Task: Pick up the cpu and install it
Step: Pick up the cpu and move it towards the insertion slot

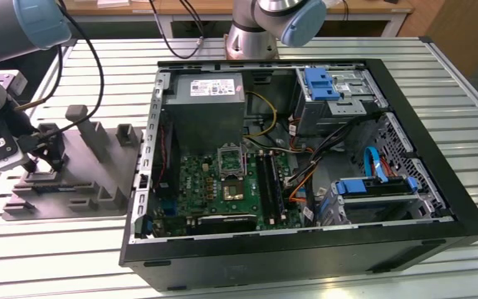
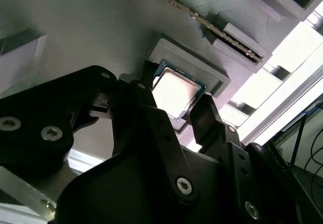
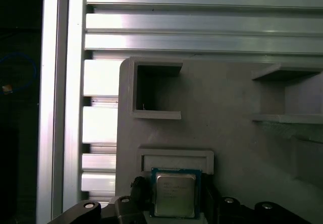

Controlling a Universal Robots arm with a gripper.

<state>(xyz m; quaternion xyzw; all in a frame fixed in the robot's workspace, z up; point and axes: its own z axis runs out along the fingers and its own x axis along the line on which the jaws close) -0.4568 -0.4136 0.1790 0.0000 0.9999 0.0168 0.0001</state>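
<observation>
Exterior view: a slatted metal table (image 1: 472, 93) bears an open computer case (image 1: 305, 252) with its green motherboard (image 1: 210, 180) exposed. On the exterior view's left sits a grey tray (image 1: 98, 180). The arm's gripper (image 1: 44, 167) reaches down onto that tray. Both wrist views, closer in, show the cpu (image 2: 174, 90) (image 3: 174, 193) lying flat in a shallow tray recess, with the gripper straddling it. I cannot tell whether it is clamped or loose.
</observation>
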